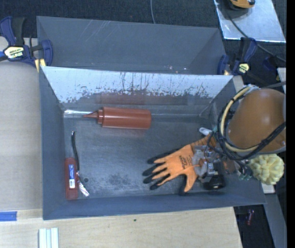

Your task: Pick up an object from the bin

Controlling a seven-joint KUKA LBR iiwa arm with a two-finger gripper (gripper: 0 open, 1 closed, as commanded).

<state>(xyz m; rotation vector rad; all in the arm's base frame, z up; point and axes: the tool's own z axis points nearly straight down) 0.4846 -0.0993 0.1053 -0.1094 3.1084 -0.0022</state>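
Note:
My gripper point(209, 170) is low at the bin's front right, right over the cuff end of an orange work glove point(177, 164). The glove lies flat, its black-tipped fingers pointing left toward the bin's middle. Metal and black parts of the gripper cover the cuff, so I cannot tell whether anything is gripped. A pale yellow knobbly ball point(267, 168) sits just to the right of the gripper, against the bin's right side.
A brown-red squeeze bottle point(122, 119) lies on its side near the back wall, nozzle pointing left. At the front left lies a red tool with a thin black curved rod point(73, 174). The arm's brown dome hangs over the right side.

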